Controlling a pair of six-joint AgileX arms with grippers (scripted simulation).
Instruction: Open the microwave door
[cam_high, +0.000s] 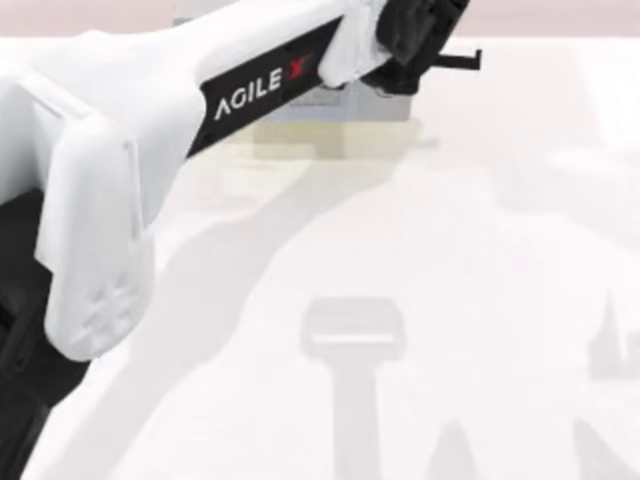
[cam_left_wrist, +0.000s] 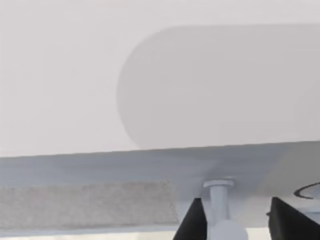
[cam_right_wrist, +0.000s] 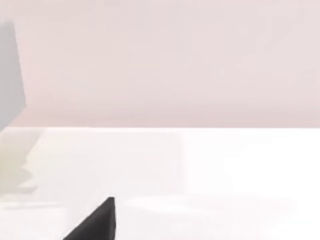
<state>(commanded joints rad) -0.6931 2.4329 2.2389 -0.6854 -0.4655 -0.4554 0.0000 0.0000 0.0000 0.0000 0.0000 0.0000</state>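
A: One arm is doing all the work here, the left one, stretched across to the far side of the tabletop (cam_high: 480, 300), its claw (cam_high: 410, 55) right up at the microwave (cam_high: 330, 120) against the far edge, a little left of centre.

B: And the wrist view tells the story! Two dark fingers (cam_left_wrist: 192, 222) sit either side of a pale round handle post (cam_left_wrist: 219, 205) on the microwave door (cam_left_wrist: 100, 170). The claw (cam_left_wrist: 232, 220) stands narrowly parted around it; whether it's actually pinching yet, I can't tell.

A: So how far along are we?

B: Early, I'd say. The door looks flush with the body, no gap showing, so the reach is done and the whole swing is left.

A: Surfaces?

B: Smooth light-grey panel, flat, with that speckled mesh window (cam_left_wrist: 85, 205) looking grainy beside it. The post is a slim cylinder with a flared cap, slick by the look of it, so a slip is possible.

A: The right arm?

B: Parked off right; only a dark fingertip (cam_right_wrist: 95, 222) shows over bare tabletop, so no reading on that claw.
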